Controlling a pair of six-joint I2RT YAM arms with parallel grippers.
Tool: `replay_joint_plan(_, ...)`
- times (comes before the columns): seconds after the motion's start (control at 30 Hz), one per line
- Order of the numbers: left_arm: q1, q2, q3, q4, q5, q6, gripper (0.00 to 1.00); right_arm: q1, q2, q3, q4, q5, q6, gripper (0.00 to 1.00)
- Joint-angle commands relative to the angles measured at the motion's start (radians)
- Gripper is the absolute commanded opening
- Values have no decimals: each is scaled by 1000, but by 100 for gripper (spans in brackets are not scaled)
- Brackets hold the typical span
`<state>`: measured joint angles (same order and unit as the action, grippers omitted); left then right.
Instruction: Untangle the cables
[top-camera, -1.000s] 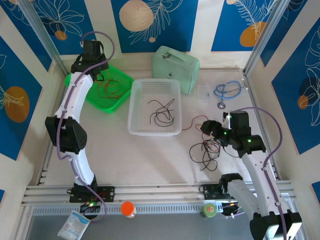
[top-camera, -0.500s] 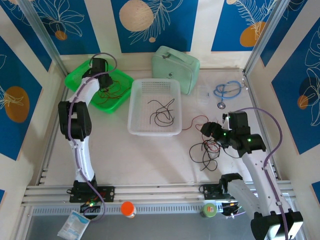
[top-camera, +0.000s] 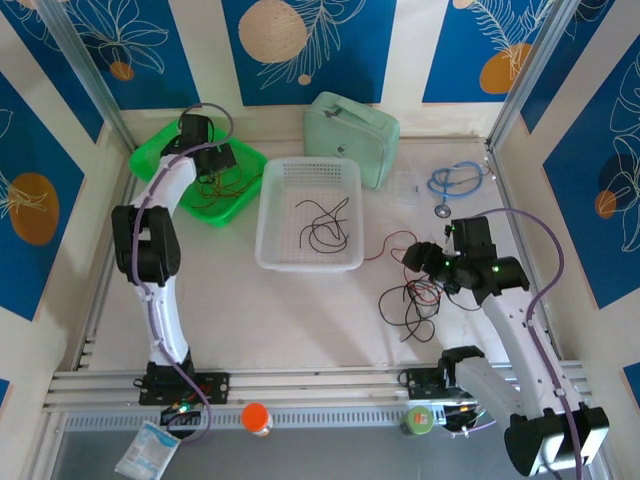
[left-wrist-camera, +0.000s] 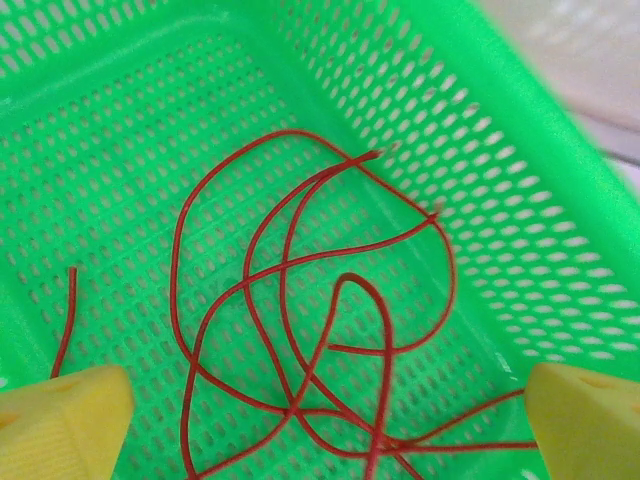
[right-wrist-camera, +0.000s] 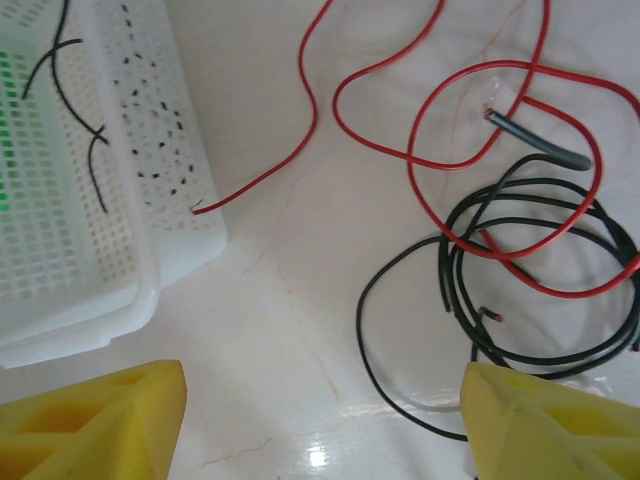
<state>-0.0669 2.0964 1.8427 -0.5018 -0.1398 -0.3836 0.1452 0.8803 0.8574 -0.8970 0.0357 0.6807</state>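
The left gripper (left-wrist-camera: 320, 430) is held over the green basket (left-wrist-camera: 520, 150). Its fingers are spread wide apart, and nothing is gripped. Loose red wires (left-wrist-camera: 300, 300) are seen lying in that basket. In the white basket (top-camera: 310, 265), black wires (top-camera: 322, 222) are laid. The right gripper (right-wrist-camera: 320, 420) is held open too, above a tangled bunch of red and black wires (right-wrist-camera: 520, 257) on the table (right-wrist-camera: 300, 330).

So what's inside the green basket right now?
Red wires, looped loosely over one another on the floor of the green basket. Fingers of the left gripper cover two corners of the wrist view, so anything there is hidden.
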Motion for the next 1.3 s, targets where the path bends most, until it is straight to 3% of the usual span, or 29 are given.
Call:
replay_joint_plan(0.0, -15, -135, 4, 0, 61, 45, 100, 18, 38, 41, -43, 55, 8, 71)
replay_joint_plan(0.4, -121, -412, 10, -157, 57, 116, 100, 78, 401, 141, 113, 126, 10, 63)
replay_joint_plan(0.87, -275, -673, -229, -219, 57, 103, 100, 78, 930, 437, 201, 157, 80, 58)
replay_joint_plan(1.27, -321, -767, -266, -242, 51, 101, 100, 102, 1115, 534, 182, 193, 132, 51)
